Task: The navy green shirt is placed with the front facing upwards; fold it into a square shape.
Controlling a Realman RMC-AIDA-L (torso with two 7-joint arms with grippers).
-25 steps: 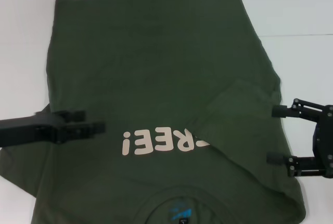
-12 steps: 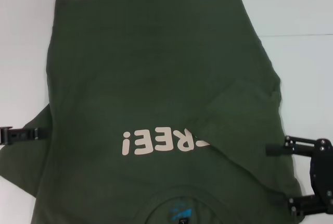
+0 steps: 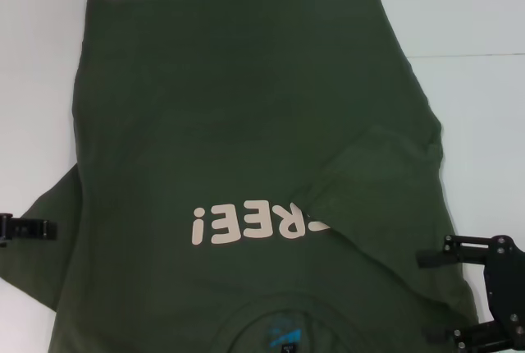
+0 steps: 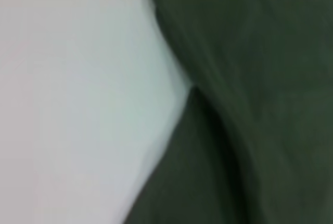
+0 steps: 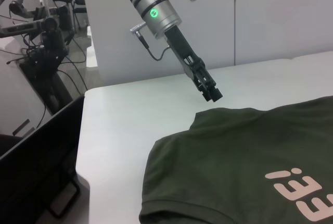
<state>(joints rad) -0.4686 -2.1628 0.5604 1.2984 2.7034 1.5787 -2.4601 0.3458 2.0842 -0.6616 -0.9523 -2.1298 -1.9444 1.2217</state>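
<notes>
Now the navy green shirt [image 3: 246, 164] lies flat between left hand [image 3: 29, 228] and right hand [image 3: 443, 295].

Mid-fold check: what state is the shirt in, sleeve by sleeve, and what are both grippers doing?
Shirt: flat on the table, front up, letters showing.
Right sleeve: folded in over the chest.
Left sleeve: spread flat, unfolded.
Left gripper: above the left sleeve's edge, holding nothing.
Right gripper: open, at the shirt's right edge.
</notes>
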